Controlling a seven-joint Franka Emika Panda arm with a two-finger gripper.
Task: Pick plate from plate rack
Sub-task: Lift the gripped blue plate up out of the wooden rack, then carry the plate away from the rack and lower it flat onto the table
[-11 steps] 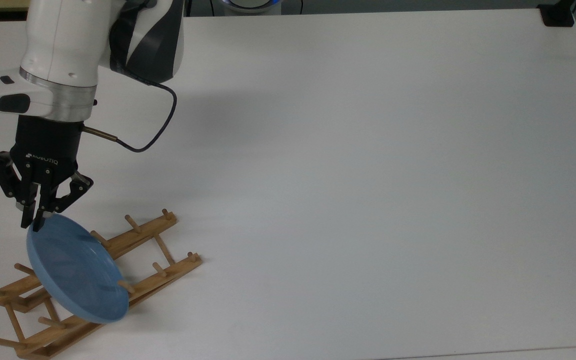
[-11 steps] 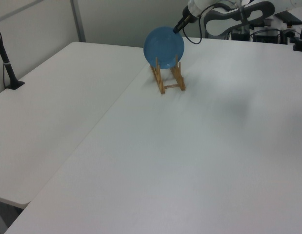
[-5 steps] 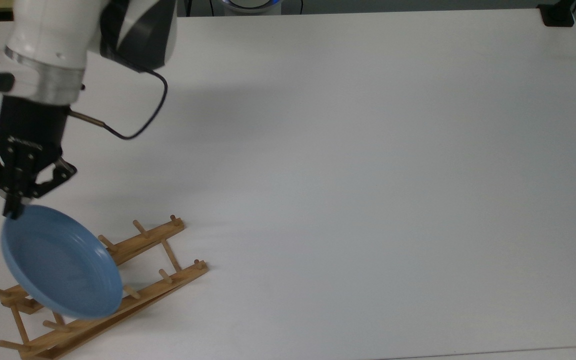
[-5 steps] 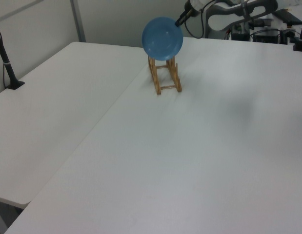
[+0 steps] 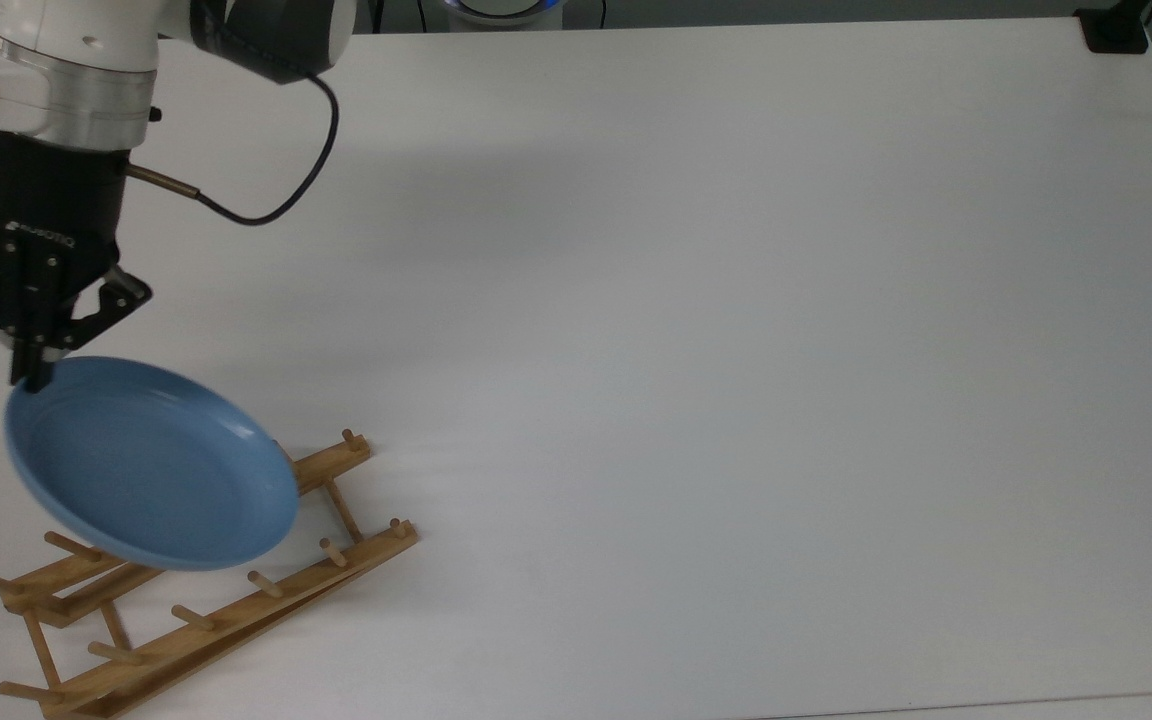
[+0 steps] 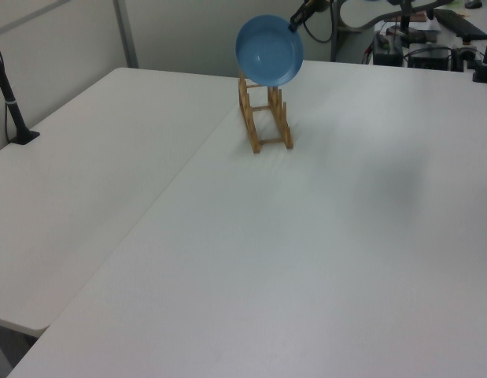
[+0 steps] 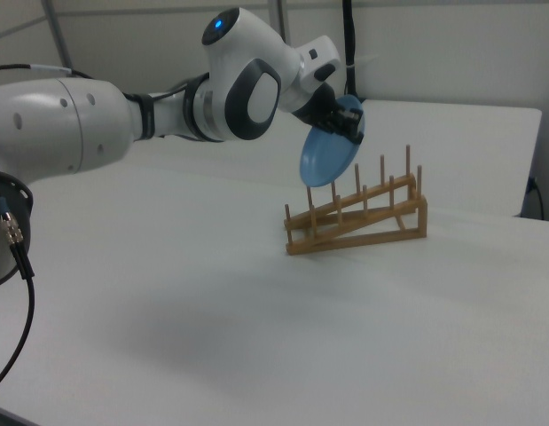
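Gripper [image 5: 29, 372] pinched shut on the rim of the plate [image 5: 151, 465], held tilted just above the plate rack [image 5: 206, 590] near the tabletop [image 5: 736, 350] corner, clear of the pegs.

Looks like a robotics lab: big bare white table [image 5: 736, 350], a white robot arm [image 7: 123, 115] mounted beside it, plain partition walls [image 6: 62, 39], cluttered equipment bench [image 6: 432, 39] behind.
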